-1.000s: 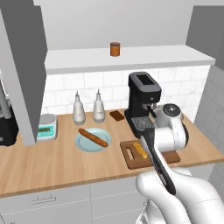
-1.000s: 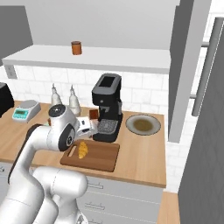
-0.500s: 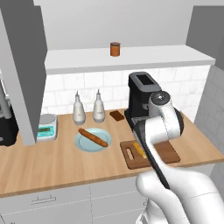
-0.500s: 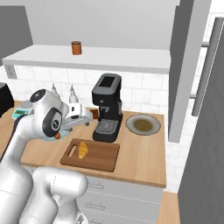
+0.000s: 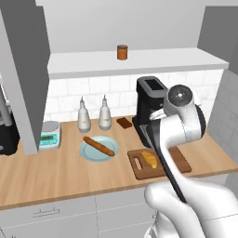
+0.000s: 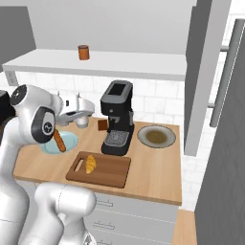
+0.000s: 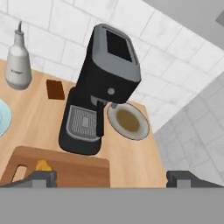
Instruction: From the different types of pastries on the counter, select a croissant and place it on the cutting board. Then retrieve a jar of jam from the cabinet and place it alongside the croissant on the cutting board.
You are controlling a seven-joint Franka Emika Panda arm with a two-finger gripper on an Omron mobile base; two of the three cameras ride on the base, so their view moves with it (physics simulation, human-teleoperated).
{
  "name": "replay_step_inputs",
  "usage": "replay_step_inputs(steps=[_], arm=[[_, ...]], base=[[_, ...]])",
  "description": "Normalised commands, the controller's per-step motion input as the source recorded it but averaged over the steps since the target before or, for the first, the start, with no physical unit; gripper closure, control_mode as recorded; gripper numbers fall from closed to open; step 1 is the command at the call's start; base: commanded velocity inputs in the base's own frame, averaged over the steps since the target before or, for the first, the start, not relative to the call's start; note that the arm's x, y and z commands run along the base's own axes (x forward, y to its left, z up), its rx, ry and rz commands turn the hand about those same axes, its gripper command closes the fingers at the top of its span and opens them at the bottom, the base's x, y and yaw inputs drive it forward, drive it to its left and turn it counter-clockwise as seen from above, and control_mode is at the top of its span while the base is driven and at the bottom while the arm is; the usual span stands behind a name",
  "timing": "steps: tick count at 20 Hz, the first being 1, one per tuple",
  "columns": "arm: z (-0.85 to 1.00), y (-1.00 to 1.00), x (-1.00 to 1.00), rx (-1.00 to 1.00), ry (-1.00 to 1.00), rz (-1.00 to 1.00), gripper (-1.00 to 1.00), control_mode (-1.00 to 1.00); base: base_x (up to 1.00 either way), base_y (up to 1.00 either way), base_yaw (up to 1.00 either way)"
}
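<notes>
The golden croissant (image 5: 149, 159) (image 6: 90, 163) lies on the dark cutting board (image 5: 141, 170) (image 6: 111, 175) at its slot-handle end. The brown-orange jar of jam (image 5: 122, 52) (image 6: 83, 52) stands on the cabinet's pale shelf (image 5: 153, 59) (image 6: 124, 66). A long brown stick (image 5: 98, 145) rests on a light blue plate, and a dark brown square (image 5: 124, 122) (image 7: 55, 89) lies on the counter (image 5: 56, 172). My gripper (image 6: 85, 114) (image 7: 111, 179) hangs open and empty above the counter, left of the coffee machine and well above the board.
The black coffee machine (image 5: 148, 109) (image 6: 117, 119) (image 7: 103, 87) stands right behind the board. Two white bottles (image 5: 83, 116) stand by the tiled wall, and a scale (image 5: 49, 135) is at the left. A plate of brown stuff (image 6: 156, 136) (image 7: 127, 121) lies right of the machine.
The arm has lifted and swung up from low over the board to level with the coffee machine. The croissant stays on the board. The jaws stay open.
</notes>
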Motion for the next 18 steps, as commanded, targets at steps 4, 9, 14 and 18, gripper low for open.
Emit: replay_step_inputs(steps=[4,9,14,18], arm=[[0.05,0.00,0.00,0.04,0.00,0.00,-1.00,-1.00],[0.75,0.00,-0.23,0.07,-0.13,0.08,-1.00,-1.00],[0.73,0.02,-0.46,0.03,-0.19,0.04,-1.00,-1.00],[0.58,0.26,-0.64,0.00,-0.22,0.00,-1.00,-1.00]], base=[[0.00,0.00,0.00],[0.00,0.00,0.00],[0.00,0.00,0.00],[0.00,0.00,0.00]])
